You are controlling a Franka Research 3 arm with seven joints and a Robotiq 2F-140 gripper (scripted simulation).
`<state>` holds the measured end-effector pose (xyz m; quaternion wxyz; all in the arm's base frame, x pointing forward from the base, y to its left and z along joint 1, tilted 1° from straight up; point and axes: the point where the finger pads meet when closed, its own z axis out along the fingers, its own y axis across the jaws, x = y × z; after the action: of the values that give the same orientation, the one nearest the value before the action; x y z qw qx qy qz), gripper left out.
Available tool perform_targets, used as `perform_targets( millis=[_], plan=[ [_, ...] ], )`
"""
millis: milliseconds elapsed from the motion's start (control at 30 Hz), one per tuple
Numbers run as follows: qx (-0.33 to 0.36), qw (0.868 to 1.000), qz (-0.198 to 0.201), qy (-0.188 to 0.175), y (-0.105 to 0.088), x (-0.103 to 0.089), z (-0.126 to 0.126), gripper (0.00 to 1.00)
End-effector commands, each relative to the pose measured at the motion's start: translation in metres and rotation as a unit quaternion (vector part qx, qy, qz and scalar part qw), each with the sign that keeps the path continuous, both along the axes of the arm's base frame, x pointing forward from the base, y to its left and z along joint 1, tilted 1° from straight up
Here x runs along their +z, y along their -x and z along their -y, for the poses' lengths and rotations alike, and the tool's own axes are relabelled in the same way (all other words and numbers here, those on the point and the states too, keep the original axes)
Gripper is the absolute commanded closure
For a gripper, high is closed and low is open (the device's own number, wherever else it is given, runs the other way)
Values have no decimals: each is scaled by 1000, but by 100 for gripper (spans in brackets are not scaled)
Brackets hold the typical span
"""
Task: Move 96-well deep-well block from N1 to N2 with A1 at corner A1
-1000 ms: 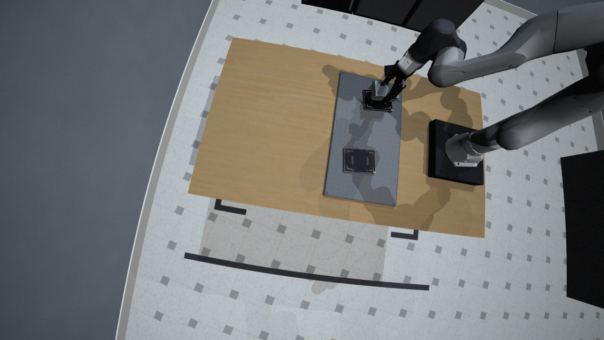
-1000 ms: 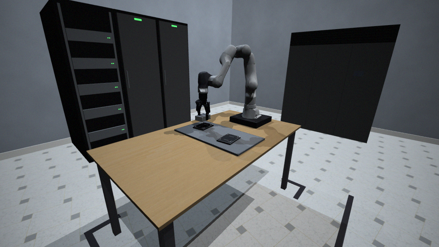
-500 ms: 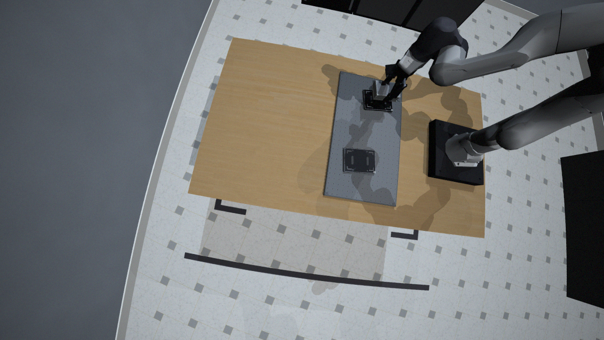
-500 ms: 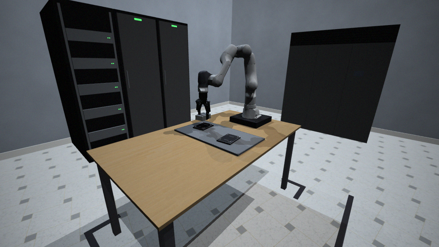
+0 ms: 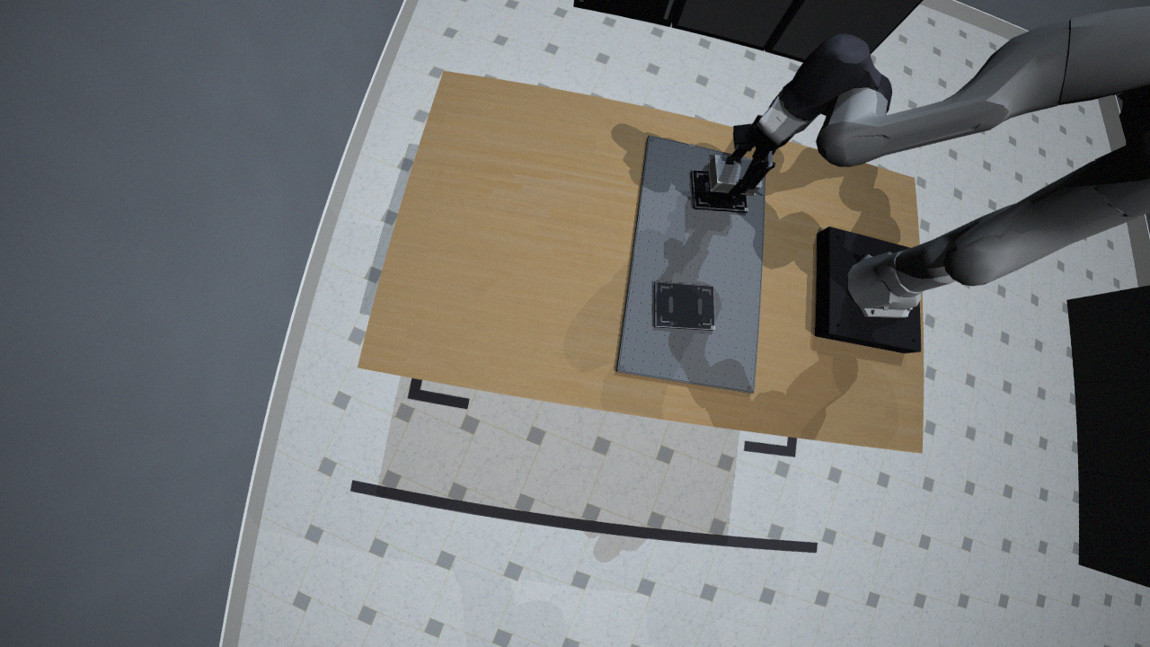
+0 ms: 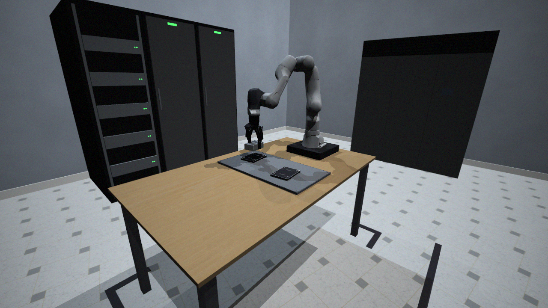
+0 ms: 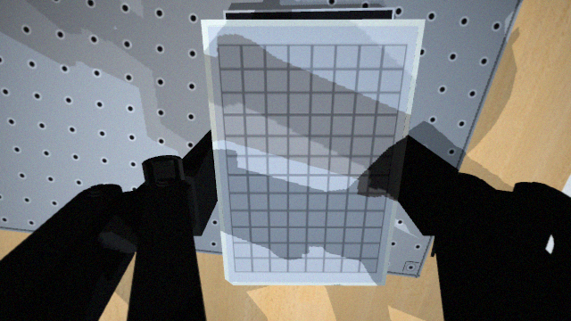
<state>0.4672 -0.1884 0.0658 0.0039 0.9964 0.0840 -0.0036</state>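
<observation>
The translucent 96-well deep-well block (image 7: 308, 152) is between my black fingers, which press on its two long sides. My gripper (image 7: 303, 148) is shut on it and holds it a little above the grey perforated baseplate (image 5: 691, 265). The block's cut-off corner (image 7: 228, 278) is at the lower left in the wrist view. In the overhead view the block (image 5: 723, 172) hangs over the back edge of nest N1 (image 5: 718, 194), and only a black strip of that nest (image 7: 308, 14) shows in the wrist view. Nest N2 (image 5: 683, 305) is empty. The side view shows the gripper (image 6: 254, 142), the block (image 6: 251, 146), N1 (image 6: 253, 157) and N2 (image 6: 285, 173).
The arm's black base block (image 5: 866, 289) stands on the wooden table beside the baseplate. Tall black server racks (image 6: 153, 95) stand behind the table, near the gripper's end. A dark cabinet (image 6: 421, 99) stands to the right.
</observation>
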Motion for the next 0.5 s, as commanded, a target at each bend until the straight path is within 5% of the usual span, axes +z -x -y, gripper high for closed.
perform_targets(
  millis=[0, 467],
  plan=[
    [-12, 1000, 1, 0, -3, 1, -13, 40],
    [-12, 1000, 1, 0, -10, 0, -52, 40]
  ],
)
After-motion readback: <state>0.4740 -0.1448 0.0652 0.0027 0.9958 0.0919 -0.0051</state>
